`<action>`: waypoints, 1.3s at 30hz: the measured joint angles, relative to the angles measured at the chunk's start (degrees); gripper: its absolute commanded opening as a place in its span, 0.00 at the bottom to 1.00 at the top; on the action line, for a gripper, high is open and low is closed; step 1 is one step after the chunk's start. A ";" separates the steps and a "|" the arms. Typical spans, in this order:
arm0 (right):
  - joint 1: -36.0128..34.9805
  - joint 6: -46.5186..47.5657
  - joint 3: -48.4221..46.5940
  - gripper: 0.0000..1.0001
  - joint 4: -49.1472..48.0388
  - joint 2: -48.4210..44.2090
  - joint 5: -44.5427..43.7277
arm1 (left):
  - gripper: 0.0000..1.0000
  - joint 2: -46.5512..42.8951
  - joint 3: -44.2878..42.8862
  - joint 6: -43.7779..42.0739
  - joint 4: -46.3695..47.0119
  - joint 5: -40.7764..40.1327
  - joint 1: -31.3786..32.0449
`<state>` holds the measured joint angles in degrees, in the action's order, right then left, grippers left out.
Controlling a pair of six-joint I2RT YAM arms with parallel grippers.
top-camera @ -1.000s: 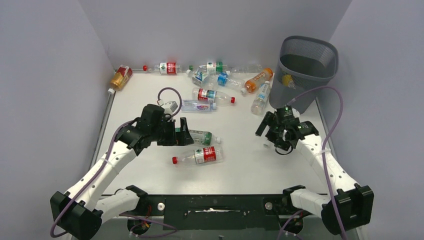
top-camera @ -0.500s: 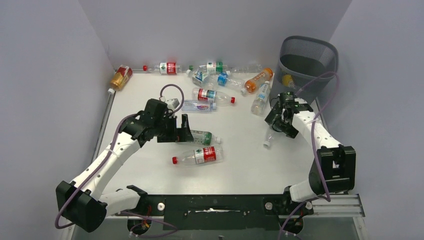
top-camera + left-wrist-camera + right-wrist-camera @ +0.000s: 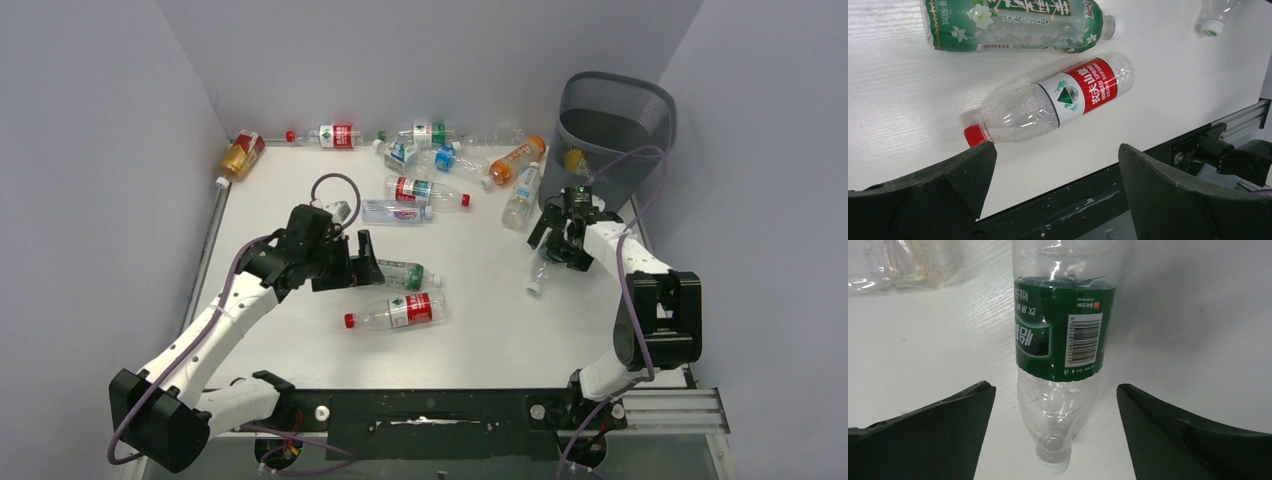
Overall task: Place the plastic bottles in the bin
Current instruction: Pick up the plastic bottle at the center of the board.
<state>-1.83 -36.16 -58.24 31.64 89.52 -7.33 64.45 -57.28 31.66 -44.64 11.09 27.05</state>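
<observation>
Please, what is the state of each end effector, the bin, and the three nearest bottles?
left end effector: open, holding nothing.
right end effector: open, holding nothing.
red-label bottle: lying flat, red cap on.
green tea bottle: lying flat, white cap on.
green-label clear bottle: lying flat, looks empty.
bin: upright, something yellow inside.

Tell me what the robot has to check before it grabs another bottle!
1. Left gripper open: ok.
2. Right gripper open: ok.
3. Clear green-label bottle centred between the right jaws: ok.
4. Red-label bottle between the left jaws: not ok, it lies ahead of them.
5. Right gripper low enough to close on its bottle: cannot tell.
6. Bin opening unblocked: ok.
</observation>
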 measured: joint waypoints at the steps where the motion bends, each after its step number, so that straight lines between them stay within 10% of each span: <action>1: 0.04 0.50 0.04 0.98 -0.26 0.28 0.24 | 0.96 -0.17 0.37 0.74 0.33 -0.15 0.00; 14: 1.81 4.33 0.20 0.93 -2.93 4.44 2.71 | 0.96 -3.61 1.05 6.29 1.55 -3.91 0.00; 25: 1.81 6.58 4.00 0.63 -4.20 3.76 4.90 | 0.96 -3.50 -0.33 7.69 -0.15 -5.77 0.74; 39: -6.32 7.28 3.76 0.62 1.64 -8.50 4.79 | 0.96 -1.16 -0.42 9.49 0.76 -6.80 4.44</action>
<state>-8.14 -28.88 -54.48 33.28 81.01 -2.55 63.29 -57.69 41.15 -43.88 4.29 31.48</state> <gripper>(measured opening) 0.619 0.959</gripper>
